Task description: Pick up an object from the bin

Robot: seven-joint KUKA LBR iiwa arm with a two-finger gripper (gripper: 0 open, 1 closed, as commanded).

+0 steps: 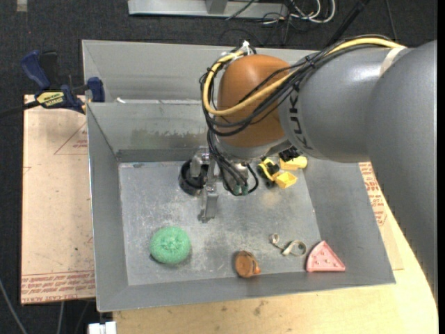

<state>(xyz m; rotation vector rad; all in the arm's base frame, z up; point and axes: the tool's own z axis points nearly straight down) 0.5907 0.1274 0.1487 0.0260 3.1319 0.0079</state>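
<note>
My gripper (206,211) hangs low over the bin floor, left of the middle, with nothing seen in it. A black round thing (188,177) lies just to its upper left, close to the back wall. A yellow toy-like piece (283,172) sits to its right, partly under the arm. A green round scrubber (170,245) lies below and to the left of the gripper, apart from it.
Along the front of the bin lie a brown round lump (245,264), a small bent metal clip (288,245) and a pink wedge (325,258). The arm with its orange cover and cables hangs over the back right of the bin.
</note>
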